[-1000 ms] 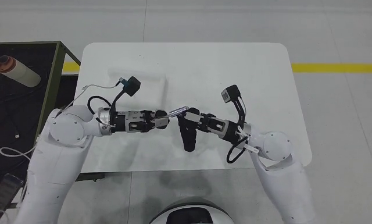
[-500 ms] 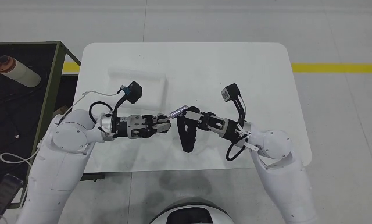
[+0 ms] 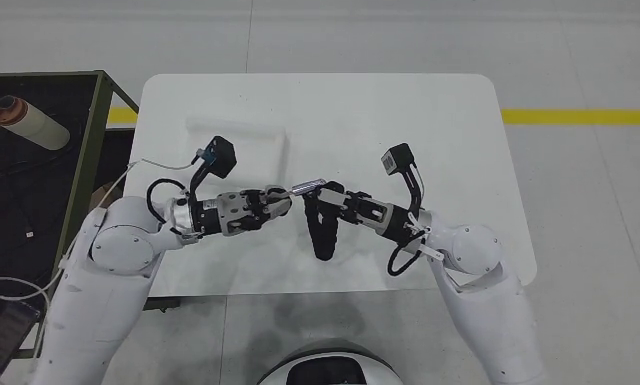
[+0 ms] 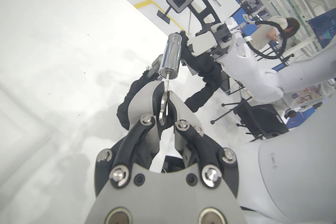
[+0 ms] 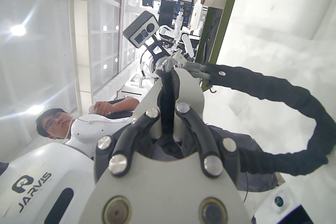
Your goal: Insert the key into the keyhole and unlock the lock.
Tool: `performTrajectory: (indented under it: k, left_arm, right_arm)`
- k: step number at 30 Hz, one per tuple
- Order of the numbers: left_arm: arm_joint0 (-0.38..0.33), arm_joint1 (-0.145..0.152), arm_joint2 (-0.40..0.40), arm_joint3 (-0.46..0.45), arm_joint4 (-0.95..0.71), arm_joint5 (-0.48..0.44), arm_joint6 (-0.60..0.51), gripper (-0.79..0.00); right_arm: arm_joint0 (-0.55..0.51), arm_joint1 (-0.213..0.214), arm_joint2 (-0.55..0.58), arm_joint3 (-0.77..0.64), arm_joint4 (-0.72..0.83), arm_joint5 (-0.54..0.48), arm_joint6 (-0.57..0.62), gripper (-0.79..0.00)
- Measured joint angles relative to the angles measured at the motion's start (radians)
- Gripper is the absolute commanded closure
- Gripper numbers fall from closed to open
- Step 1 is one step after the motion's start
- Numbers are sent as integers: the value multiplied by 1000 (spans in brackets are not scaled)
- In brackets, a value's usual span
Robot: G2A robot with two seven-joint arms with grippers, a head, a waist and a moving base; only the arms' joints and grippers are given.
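Pinching key (image 4: 163,110), left gripper (image 4: 162,90) is closed, tip at keyhole (image 4: 168,75) of lock (image 4: 172,55); black cable (image 5: 262,89) is clamped by right gripper (image 5: 170,75).

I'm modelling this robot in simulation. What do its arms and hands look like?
The left arm and right arm have white rounded shells, black-and-silver forearms, looping black cables. The left hand and right hand are grey metal with black links and silver screws.

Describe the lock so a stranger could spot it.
Above the white table, the left gripper faces the right gripper. Between them is the lock: a silver cylinder with the key in its end, unlike the black cable looping from it.
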Motion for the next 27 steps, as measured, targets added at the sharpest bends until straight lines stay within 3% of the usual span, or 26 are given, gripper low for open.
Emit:
performTrajectory:
  k: [6, 16, 17, 18, 19, 23, 27]
  left_arm:
    - [63, -2, -14, -63, 233, -38, 151, 0]
    - [165, -10, -13, -152, 648, -19, 425, 0]
    - [171, -11, -7, -151, 657, -15, 435, -212]
    - [174, -11, -3, -147, 652, -12, 443, -680]
    - [173, -12, -1, -141, 635, -7, 448, -785]
    - [155, -12, -3, -107, 536, 6, 443, -785]
    - [157, -12, -42, -35, 323, 20, 458, -785]
  right_arm:
    - [10, 6, -5, 1, 0, 5, -7, 0]
    - [20, 15, -9, 7, 13, 8, -28, 0]
    - [20, 15, -9, 9, 16, 10, -33, 0]
    - [20, 16, -10, 10, 18, 11, -38, 0]
    - [20, 16, -12, 13, 21, 12, -44, 0]
    - [21, 17, -16, 22, -3, 9, -99, 0]
    - [21, 21, -11, 24, -144, 11, -223, 0]
